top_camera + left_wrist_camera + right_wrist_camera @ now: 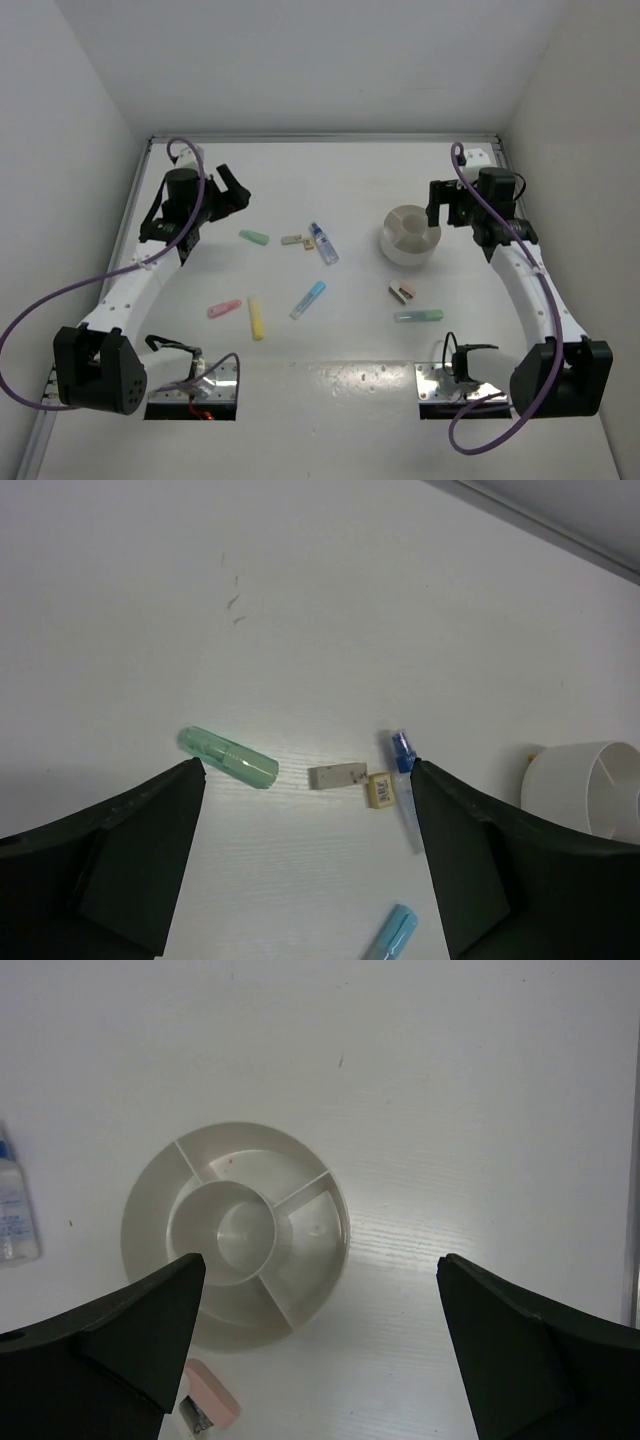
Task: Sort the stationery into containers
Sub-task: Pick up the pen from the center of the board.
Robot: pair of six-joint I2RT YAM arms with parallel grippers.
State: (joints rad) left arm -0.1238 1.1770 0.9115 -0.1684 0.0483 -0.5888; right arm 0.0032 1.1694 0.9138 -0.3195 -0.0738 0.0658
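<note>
Recorded with left gripper point(233, 190) and right gripper point(441, 207) spread wide, holding nothing, stationery scattered mid-table beside the unfilled dish point(405, 250); judged liable to pinch the tan block point(335, 776) along with its adjoining labelled block point(381, 789).

The top camera sits high above the near edge of the table point(340, 340), looking down and forward over all of it. The left wrist camera hangs fairly high over the far left, angled toward the middle. The right wrist camera looks almost straight down, closer in, on the dish point(250, 1165) at far right. Both wrist views share the dish and the bottle point(407, 790), and the top view takes in both.
</note>
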